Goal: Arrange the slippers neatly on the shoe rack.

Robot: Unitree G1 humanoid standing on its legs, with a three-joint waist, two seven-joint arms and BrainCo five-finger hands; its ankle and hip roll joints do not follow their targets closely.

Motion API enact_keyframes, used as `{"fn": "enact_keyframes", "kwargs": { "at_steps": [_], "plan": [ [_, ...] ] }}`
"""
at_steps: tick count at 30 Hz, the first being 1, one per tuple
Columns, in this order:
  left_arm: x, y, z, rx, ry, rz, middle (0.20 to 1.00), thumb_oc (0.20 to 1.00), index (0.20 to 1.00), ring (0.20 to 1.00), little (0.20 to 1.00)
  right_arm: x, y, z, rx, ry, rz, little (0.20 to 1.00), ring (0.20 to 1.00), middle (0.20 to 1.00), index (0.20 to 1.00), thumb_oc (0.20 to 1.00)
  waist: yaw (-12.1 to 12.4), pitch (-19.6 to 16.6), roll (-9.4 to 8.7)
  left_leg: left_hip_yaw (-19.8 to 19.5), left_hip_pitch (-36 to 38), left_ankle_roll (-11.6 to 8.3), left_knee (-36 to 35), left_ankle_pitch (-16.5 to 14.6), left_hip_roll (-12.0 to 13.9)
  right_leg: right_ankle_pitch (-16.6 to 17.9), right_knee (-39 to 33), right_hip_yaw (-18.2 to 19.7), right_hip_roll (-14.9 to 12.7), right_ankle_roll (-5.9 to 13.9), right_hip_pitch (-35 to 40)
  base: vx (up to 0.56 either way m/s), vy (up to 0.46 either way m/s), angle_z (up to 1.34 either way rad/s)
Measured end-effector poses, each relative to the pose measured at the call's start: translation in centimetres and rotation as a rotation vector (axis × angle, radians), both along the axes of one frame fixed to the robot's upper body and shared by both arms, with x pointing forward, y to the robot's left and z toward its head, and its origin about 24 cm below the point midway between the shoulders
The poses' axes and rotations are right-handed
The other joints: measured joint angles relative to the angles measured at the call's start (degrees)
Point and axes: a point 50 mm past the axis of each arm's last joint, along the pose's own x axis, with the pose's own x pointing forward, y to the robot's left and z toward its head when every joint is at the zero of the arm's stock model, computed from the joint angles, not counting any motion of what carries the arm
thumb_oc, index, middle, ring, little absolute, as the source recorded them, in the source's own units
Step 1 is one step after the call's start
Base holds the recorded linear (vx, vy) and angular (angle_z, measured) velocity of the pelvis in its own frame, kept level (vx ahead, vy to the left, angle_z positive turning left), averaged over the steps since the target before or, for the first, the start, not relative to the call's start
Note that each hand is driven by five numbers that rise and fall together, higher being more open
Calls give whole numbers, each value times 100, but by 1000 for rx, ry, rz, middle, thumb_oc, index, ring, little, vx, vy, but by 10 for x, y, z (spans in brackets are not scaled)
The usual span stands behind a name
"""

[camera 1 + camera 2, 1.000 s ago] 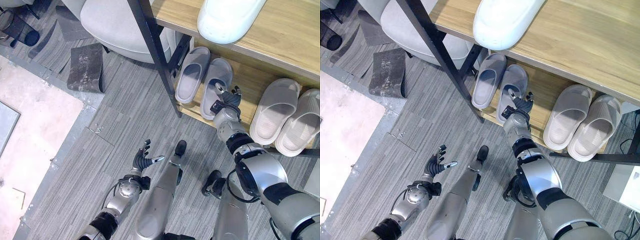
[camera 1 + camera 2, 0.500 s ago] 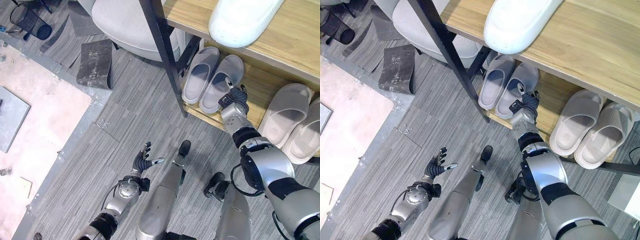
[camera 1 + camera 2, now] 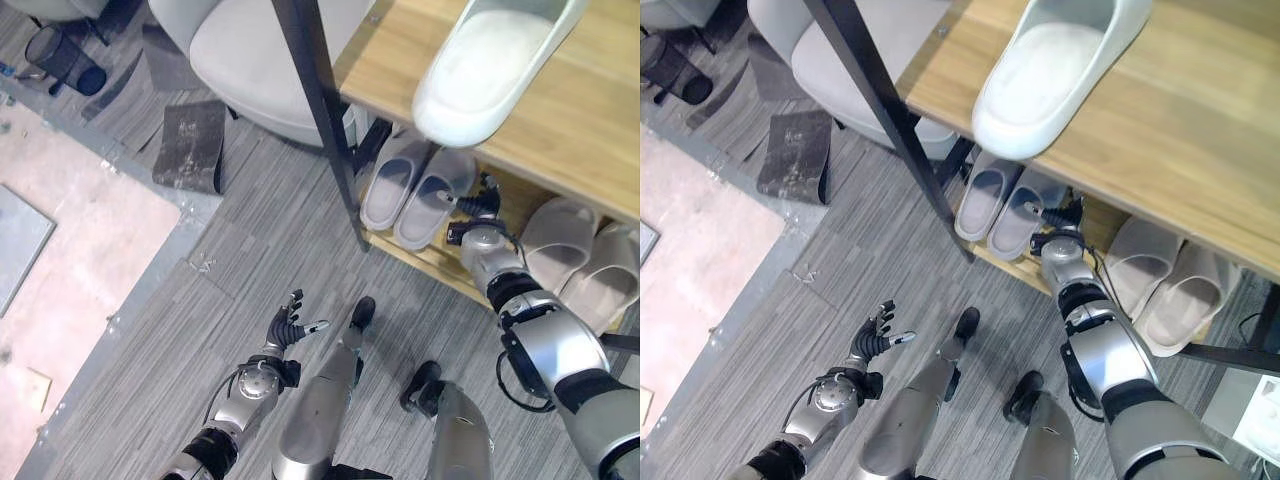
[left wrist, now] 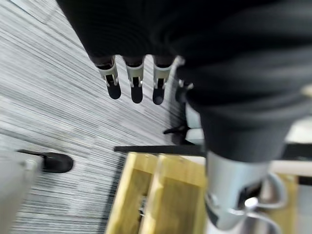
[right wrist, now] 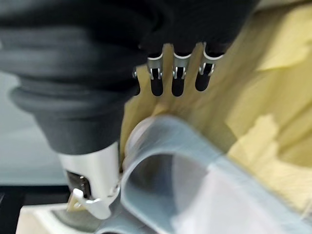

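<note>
The right hand (image 3: pixel 478 205), fingers straight, rests beside a grey slipper (image 3: pixel 434 198) on the rack's (image 3: pixel 440 262) bottom shelf – probably pulling away next – while the left hand (image 3: pixel 285 327) hangs open, holding nothing

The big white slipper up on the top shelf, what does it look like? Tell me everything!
The big white slipper is smooth and rubbery-looking, with a rounded toe and an open top that shows its pale footbed. It lies alone, right side up, on the light wooden top shelf of the black-framed shoe rack. Its rounded end pokes out past the shelf's front edge, above the grey slippers on the shelf below. Neither hand touches it.
</note>
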Motion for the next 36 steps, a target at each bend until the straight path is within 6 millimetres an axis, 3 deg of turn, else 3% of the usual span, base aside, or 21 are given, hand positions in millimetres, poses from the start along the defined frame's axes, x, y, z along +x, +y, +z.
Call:
{"fn": "enact_keyframes", "kwargs": {
  "at_steps": [4,7,9,11,13,15,16,21,24,26,29,30,32,36],
  "plan": [
    [-14,12,-11,4,67,31,1000,1000,1000,1000,1000,-39,11,-56,25,88,78,1000,1000,1000,1000,1000,-237,-441,-278,173,440,40,-383,78,182,204,-677,72,221,56,464,122,-32,-21],
    [-25,25,-19,27,114,61,1000,1000,1000,1000,1000,-84,31,-72,56,19,294,1000,1000,1000,1000,1000,-381,-636,-399,308,828,59,-602,103,261,355,-1172,159,388,100,903,118,-50,-26],
    [-31,27,-18,23,116,37,1000,1000,1000,1000,1000,-126,23,-87,71,61,437,1000,1000,1000,1000,1000,-568,-905,-430,375,1059,65,-836,99,347,540,-1642,169,503,135,1208,94,-34,-19],
    [-36,32,-21,58,132,-5,1000,1000,1000,1000,1000,-144,12,-99,84,104,463,1000,1000,1000,1000,1000,-628,-1041,-459,442,1232,65,-908,96,388,705,-2015,186,599,147,1510,112,-26,-16],
    [-41,31,-23,78,145,-63,1000,1000,1000,1000,1000,-165,-3,-113,107,169,449,1000,1000,1000,1000,1000,-885,-1288,-475,478,1288,23,-909,29,411,858,-2401,202,673,163,1692,94,-17,-12],
    [-45,29,-24,80,149,-94,1000,1000,1000,1000,1000,-175,-10,-115,122,181,441,1000,1000,1000,1000,1000,-853,-1385,-436,591,1331,26,-910,2,436,954,-2601,299,722,173,1795,59,-7,-27],
    [-45,27,-24,98,153,-129,1000,1000,1000,1000,1000,-185,-14,-122,133,216,439,1000,1000,1000,1000,1000,-996,-1414,-439,666,1372,6,-911,-41,462,1028,-2769,362,739,166,1817,80,-6,-29],
    [-46,-7,-17,178,117,-446,1000,1000,1000,1000,1000,-242,-34,-172,161,497,370,1000,1000,1000,1000,1000,-1216,-1682,-292,1033,1578,-19,-950,-204,476,1306,-3255,708,765,246,2083,63,6,-40],
    [-39,-36,-12,265,65,-658,1000,1000,1000,1000,1000,-257,-42,-185,133,598,343,1000,1000,1000,1000,1000,-1425,-1748,-269,1235,1698,5,-932,-225,517,1454,-3429,966,772,245,2139,40,11,-41],
    [-24,-64,7,354,-42,-836,1000,1000,1000,1000,1000,-260,-45,-190,125,626,318,1000,1000,1000,1000,1000,-1526,-1771,-265,1309,1724,38,-952,-209,534,1489,-3456,990,782,246,2166,40,10,-21],
    [-4,-94,42,365,-218,-948,1000,1000,1000,1000,1000,-257,-45,-190,111,626,315,1000,1000,1000,1000,1000,-1690,-1790,-257,1387,1755,-9,-954,-250,561,1532,-3483,1107,793,239,2161,8,4,-20],
    [1,-108,63,361,-315,-1001,1000,1000,1000,1000,1000,-256,-46,-190,105,623,309,1000,1000,1000,1000,1000,-1757,-1793,-253,1393,1753,-15,-954,-245,567,1546,-3476,1113,795,240,2160,0,0,0],
    [2,-133,102,343,-497,-1107,1000,1000,1000,1000,1000,-258,-48,-194,98,649,292,1000,1000,1000,1000,1000,-1806,-1817,-229,1383,1754,-18,-953,-241,564,1553,-3465,1104,796,234,2148,-15,-2,1],
    [-9,-151,149,205,-691,-1162,1000,1000,1000,1000,1000,-251,-44,-192,91,633,318,1000,1000,1000,1000,1000,-1820,-1878,-140,1383,1756,-17,-951,-240,565,1555,-3453,1097,799,229,2151,0,0,0]
  ]
}}
